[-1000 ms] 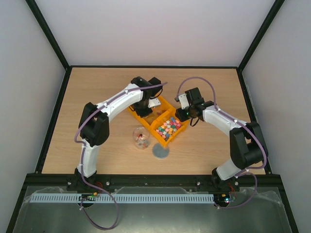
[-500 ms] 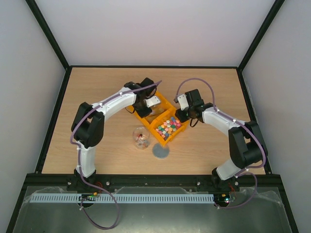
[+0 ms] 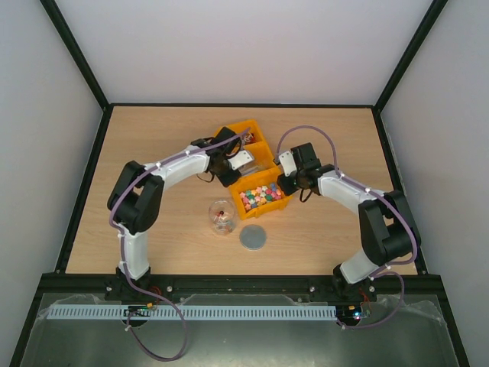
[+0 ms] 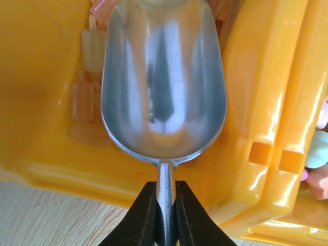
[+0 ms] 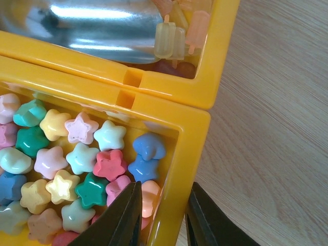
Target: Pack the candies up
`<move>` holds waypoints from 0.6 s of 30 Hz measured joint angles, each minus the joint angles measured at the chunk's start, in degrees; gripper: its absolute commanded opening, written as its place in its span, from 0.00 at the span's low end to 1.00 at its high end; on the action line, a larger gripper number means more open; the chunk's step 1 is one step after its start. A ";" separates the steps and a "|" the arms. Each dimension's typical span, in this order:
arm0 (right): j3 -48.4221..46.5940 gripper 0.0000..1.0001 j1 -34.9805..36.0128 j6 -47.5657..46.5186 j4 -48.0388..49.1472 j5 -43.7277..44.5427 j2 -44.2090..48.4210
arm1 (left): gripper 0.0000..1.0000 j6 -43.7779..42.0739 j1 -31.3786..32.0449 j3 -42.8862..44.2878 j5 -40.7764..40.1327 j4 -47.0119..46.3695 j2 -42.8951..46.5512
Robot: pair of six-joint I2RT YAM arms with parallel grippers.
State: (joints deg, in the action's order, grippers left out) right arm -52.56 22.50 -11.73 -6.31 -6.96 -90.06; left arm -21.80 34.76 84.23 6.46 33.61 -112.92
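An orange three-bin tray (image 3: 269, 177) holds the candies. Pastel star pieces (image 5: 77, 164) fill the near bin, amber popsicle-shaped pieces (image 4: 82, 97) the middle bin, and red-white-dark pieces (image 3: 246, 141) the far bin. My left gripper (image 4: 165, 205) is shut on the handle of the silver scoop (image 4: 164, 77). The scoop's empty bowl lies in the amber bin. My right gripper (image 5: 163, 218) straddles the pastel bin's corner wall (image 5: 179, 169), one finger inside among the candies and one outside, clamped on it.
A clear glass jar (image 3: 221, 217) with a few candies in it stands in front of the tray. A grey round disc (image 3: 253, 237) lies to its right on the wooden table (image 3: 153, 138). Both arms meet over the tray.
The tray has swung round on the table, its far end moving back and to the right. My left arm has stayed in about the same place with the scoop. My right gripper stays on the tray wall.
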 measured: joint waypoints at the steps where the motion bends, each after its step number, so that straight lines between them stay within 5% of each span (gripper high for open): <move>1: 0.07 0.25 0.00 -0.09 0.07 -0.02 0.04 | 0.02 0.02 -0.22 -0.70 0.37 -0.74 0.33; 8: 0.68 0.27 0.31 -0.31 0.20 -0.04 0.74 | 0.02 -0.02 -2.62 -4.24 2.89 -2.45 2.95; 18: 1.86 0.43 -0.24 -2.45 -0.55 -0.24 3.78 | 0.02 -0.28 -5.25 -8.87 4.61 -6.05 7.63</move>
State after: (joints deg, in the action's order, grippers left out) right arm -50.70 22.26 -14.17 -6.85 -7.20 -86.28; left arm -22.09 29.52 75.35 11.07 27.55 -105.30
